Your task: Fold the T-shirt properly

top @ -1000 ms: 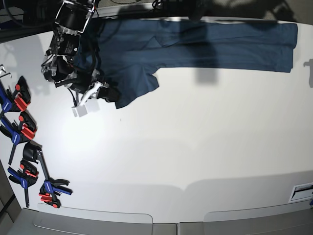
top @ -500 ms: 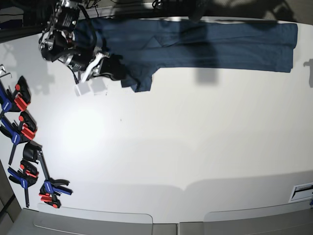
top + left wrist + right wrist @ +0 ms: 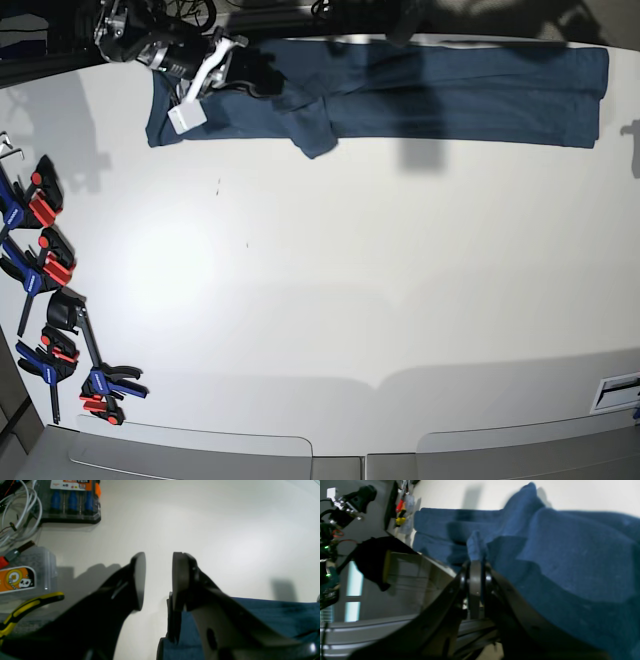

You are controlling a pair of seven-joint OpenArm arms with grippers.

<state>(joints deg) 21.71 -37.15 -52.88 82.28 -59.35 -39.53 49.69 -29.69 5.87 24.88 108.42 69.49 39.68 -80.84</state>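
Left wrist view
- left hand [image 3: 156, 580]: released, jaws parted with bare tabletop [image 3: 225, 517] showing between them, nothing grasped
- T-shirt [image 3: 275, 615]: navy edge under and behind the right-side finger [image 3: 180, 580]; contact cannot be told
- clutter: screwdriver set [image 3: 71, 501], white cables [image 3: 17, 512], clear box with orange label [image 3: 22, 580], yellow-handled pliers [image 3: 27, 605], all off to the side

Right wrist view
- right hand [image 3: 475, 562]: clenched, pads pressed together on a raised pinch of T-shirt [image 3: 570, 555]
- cloth: bunched and layered around the hand, folded band running away behind it
- pose: fingers point into the cloth heap, table edge just beneath

Base view
- T-shirt [image 3: 480, 90]: long narrow band along the far edge of the tabletop [image 3: 400, 280], one loose flap hanging off the near side left of centre
- right hand [image 3: 255, 70]: high over the band's left end, arm reaching in from the top-left corner, wrist turned sideways
- left hand: not seen in this view
- clamps [image 3: 45, 270]: red-blue-black, lined up at the left edge, well apart from the shirt

Step judgement
- step: carrying the gripped flap over the left end of the band
- progress: roughly midway, shirt narrowed lengthwise but not yet folded crosswise
- next: lay the pinch flat, let go, tuck the loose flap in
- risk: cloth bunching under the hand instead of lying flat
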